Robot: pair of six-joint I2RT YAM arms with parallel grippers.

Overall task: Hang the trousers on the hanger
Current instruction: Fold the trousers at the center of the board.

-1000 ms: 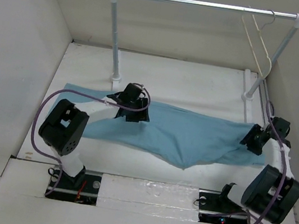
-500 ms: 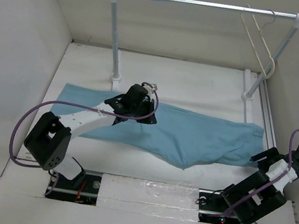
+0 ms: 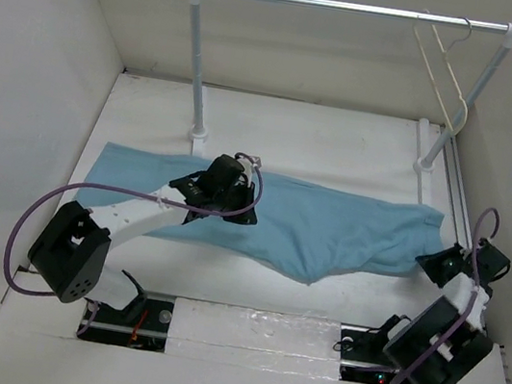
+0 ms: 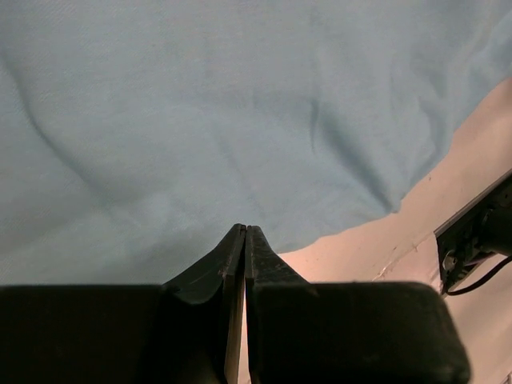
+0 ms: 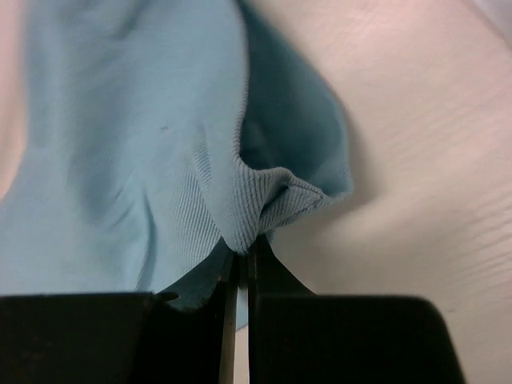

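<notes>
Pinching trousers (image 5: 120,120) edge, right claw (image 5: 240,258) clamped

Light blue soft cloth trousers (image 3: 328,228): spread flat on white bench (image 3: 322,144) in front of silver rail with white posts (image 3: 353,8). Lie roughly parallel to rail, ends reaching past both posts. Mild creases; near edge dips to point around middle. Ribbed hem at right end bunched into small raised fold, pinched by right gripper (image 5: 240,254). Thin cream-beige triangular clothes hanger (image 3: 444,81): hooked on rail near right post, hanging aslant, well apart from trousers.
</notes>
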